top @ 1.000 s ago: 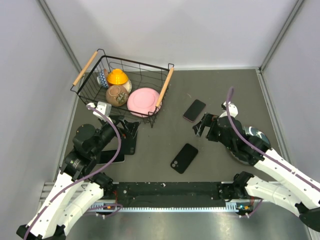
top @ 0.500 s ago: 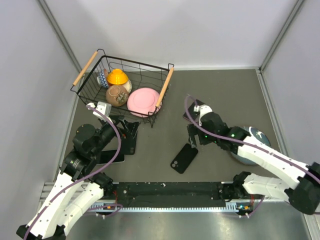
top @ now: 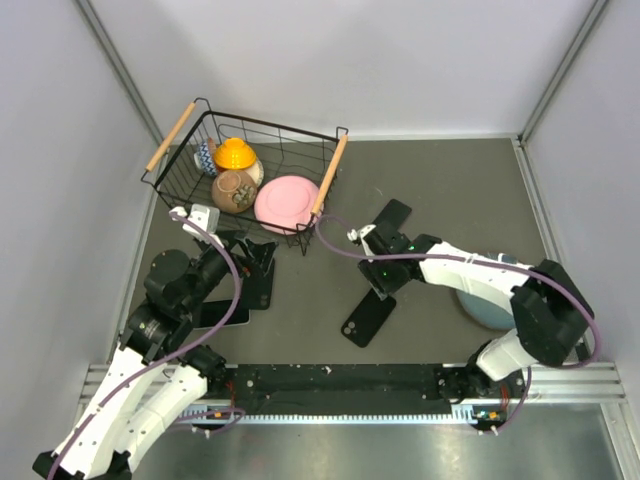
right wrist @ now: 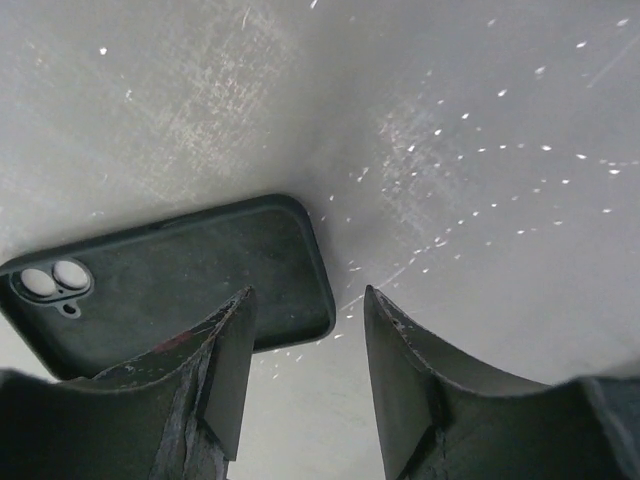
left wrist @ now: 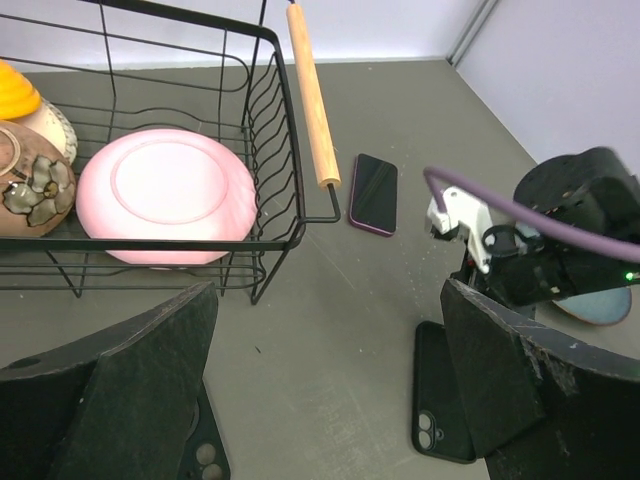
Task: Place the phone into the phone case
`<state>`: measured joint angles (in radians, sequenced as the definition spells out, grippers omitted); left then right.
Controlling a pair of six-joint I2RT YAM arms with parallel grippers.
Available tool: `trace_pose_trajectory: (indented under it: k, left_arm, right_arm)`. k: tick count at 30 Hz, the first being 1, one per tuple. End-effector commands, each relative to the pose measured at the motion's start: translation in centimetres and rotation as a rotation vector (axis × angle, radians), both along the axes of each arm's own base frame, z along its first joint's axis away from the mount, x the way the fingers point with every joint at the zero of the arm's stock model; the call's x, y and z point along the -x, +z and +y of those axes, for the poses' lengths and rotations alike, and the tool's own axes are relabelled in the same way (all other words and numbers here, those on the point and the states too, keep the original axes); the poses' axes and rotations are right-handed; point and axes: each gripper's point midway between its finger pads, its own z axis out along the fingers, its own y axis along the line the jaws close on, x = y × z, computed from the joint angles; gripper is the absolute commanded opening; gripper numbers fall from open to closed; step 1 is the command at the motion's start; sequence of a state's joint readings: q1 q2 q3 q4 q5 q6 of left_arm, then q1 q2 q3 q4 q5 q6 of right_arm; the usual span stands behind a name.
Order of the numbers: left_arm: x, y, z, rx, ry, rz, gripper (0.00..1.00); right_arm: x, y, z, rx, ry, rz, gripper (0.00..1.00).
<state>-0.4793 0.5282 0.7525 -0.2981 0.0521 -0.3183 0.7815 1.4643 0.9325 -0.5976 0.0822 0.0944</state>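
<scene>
The phone (top: 391, 218) is dark with a purple rim and lies flat right of the basket; the left wrist view also shows the phone (left wrist: 374, 194). The black phone case (top: 367, 319) lies with its camera cutouts towards the near edge. My right gripper (top: 379, 276) hovers low over the case's far end. In the right wrist view the case (right wrist: 170, 270) reaches under the left finger (right wrist: 228, 365), and the right gripper (right wrist: 305, 335) is open with narrowed jaws and the case's end corner in the gap. My left gripper (top: 256, 264) is wide open and holds nothing.
A wire basket (top: 330, 175) with wooden handles holds a pink plate (top: 286, 203), a brown pot and an orange lid. A second black case (top: 259, 292) and a flat dark device (top: 218, 314) lie under my left gripper. A blue-grey dish (top: 487, 308) sits under the right arm.
My right arm has swung left from beside the phone to over the case's far end, and its jaws have narrowed. The left arm has not moved.
</scene>
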Motion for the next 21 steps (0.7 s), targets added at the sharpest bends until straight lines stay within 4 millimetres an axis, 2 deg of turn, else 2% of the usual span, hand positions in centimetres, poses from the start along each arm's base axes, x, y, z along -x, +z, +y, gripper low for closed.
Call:
trace_pose_trajectory:
  k: [1,5,13,19,21]
  left_arm:
    - [0.0,1.9,1.0,0.025,0.046,-0.07,0.98]
    - [-0.3,2.1,2.0,0.031,0.106,-0.081,0.98]
    - [-0.2,2.1,2.0,0.034,0.106,-0.081,0.98]
    - [-0.3,2.0,2.0,0.033,0.106,-0.08,0.98]
    - [-0.3,2.0,2.1,0.034,0.109,-0.081,0.98]
  right_arm:
    - [-0.6,-0.7,1.3,-0.023,0.023,0.036,0.45]
    - [-0.9,-2.1,1.0,-0.025,-0.01,0.065,0.4]
    - [-1.3,-3.1,0.5,-0.061,-0.08,0.072,0.33]
    - [-1.5,-4.0,-0.6,-0.023,-0.153,0.072,0.32]
    - [-1.7,-4.1,-0.8,-0.023,-0.183,0.065,0.25]
